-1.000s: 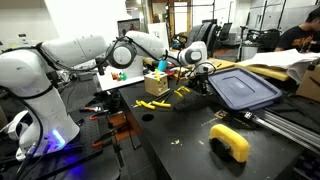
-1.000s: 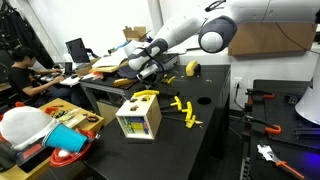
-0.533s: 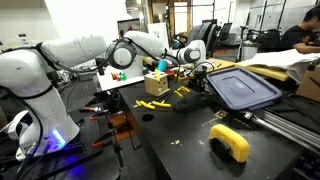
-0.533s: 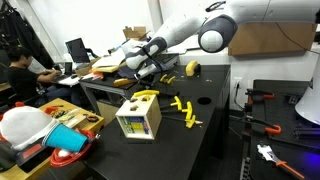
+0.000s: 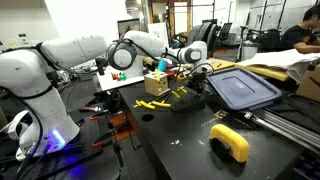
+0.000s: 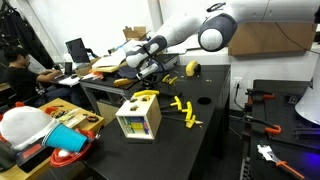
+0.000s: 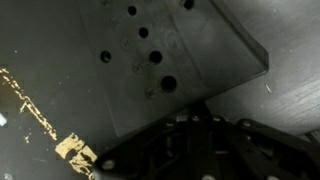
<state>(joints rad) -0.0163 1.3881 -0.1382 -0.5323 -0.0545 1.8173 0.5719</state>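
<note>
Jaws closed tight over the bench (image 5: 172,140), blue lid (image 5: 243,90) just beside them; can't tell if anything's pinched.

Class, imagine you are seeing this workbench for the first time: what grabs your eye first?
The big white arm stretches across the black table, its tool low beside a dark blue tray. Bright yellow pieces lie scattered by a small box.
</note>
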